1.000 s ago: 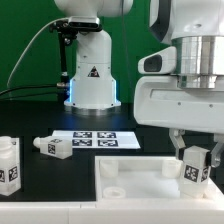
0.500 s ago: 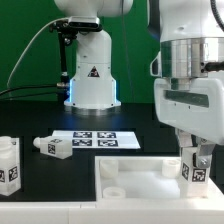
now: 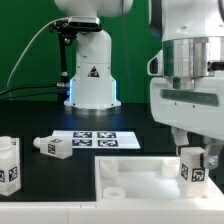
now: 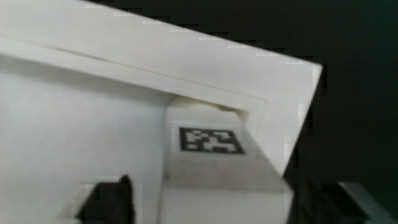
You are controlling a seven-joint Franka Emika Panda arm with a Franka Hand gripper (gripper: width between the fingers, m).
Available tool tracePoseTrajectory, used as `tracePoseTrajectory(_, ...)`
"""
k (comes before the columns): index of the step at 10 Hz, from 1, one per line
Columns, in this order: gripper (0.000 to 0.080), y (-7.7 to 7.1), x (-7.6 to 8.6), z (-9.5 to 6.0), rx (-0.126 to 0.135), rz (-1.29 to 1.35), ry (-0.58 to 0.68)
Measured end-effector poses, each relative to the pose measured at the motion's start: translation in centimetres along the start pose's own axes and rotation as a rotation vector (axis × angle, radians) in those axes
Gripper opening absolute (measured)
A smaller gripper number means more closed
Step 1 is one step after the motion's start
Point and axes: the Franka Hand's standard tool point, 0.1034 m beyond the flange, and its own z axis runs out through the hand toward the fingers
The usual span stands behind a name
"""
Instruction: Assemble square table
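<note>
Exterior view, read from its left edge across.

- An upright leg (image 3: 8,165) stands on the dark table (image 3: 45,195). It is the part farthest from the claw (image 3: 194,152).
- A second leg (image 3: 52,147) lies on its side, nearer the claw but well apart from it.
- The marker board (image 3: 105,140) lies flat, nearer again, just behind the tabletop slab (image 3: 145,192).
- The arm's white base (image 3: 92,75) stands behind the board.
- The slab lies rim up and reaches to directly beneath the claw. A round socket (image 3: 115,186) shows at the corner farthest from the claw.
- A third leg (image 3: 194,170) stands upright at the slab corner under the claw, between the fingers.

Claw state: released. In the wrist view one finger (image 4: 111,200) stands clear of the third leg, and white slab shows in the gap. The other finger is lost against the dark background. Whether this leg is seated in its socket cannot be told.
</note>
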Motion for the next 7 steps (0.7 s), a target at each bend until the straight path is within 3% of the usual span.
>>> tracePoseTrajectory(4, 0.0648, 0.15, 0.11, 0.15, -0.009, -0.301, 0.005)
tracePoseTrajectory(6, 0.0649, -0.56, -0.34, -0.37, -0.046, -0.763, 0.021)
tracePoseTrajectory(7, 0.0649, -0.58, -0.41, -0.36, -0.049, -0.861, 0.015)
